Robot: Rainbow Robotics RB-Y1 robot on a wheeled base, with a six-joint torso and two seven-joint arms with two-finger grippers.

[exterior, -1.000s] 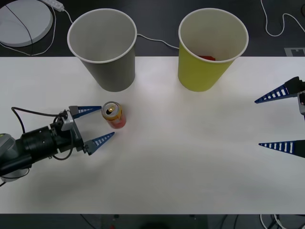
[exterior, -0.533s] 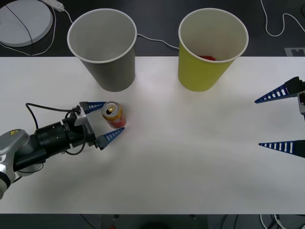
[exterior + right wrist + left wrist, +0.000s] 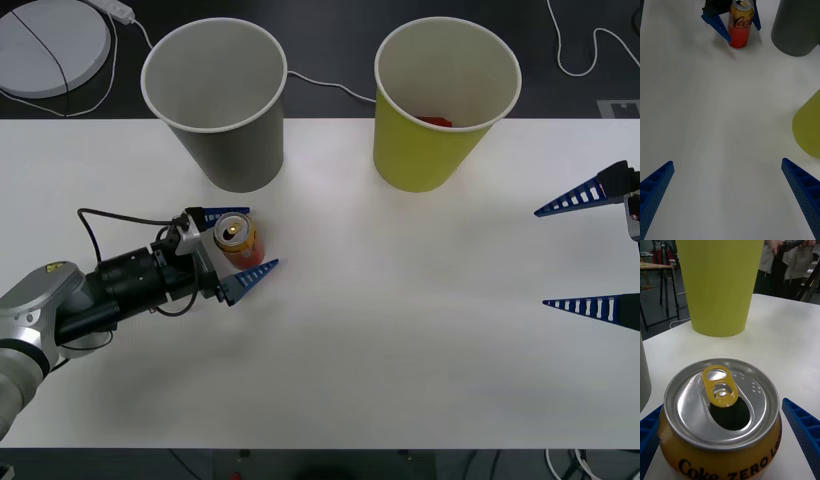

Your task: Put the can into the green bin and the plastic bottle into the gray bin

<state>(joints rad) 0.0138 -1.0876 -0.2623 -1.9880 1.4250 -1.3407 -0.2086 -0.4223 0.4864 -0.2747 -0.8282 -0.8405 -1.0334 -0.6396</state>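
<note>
On the white table, just in front of the large gray paper cup, the small red drink can with a gold top stands upright with its tab opening showing. The left gripper lies low along the tabletop with its blue ribbed fingers spread, one on each side of the can and not clamped on it. The large lime yellow-green paper cup stands beside the gray one, farther toward the robot's right, with something red at its bottom. The right gripper waits at the table's right edge, well apart from the can, its jaws wide apart.
</note>
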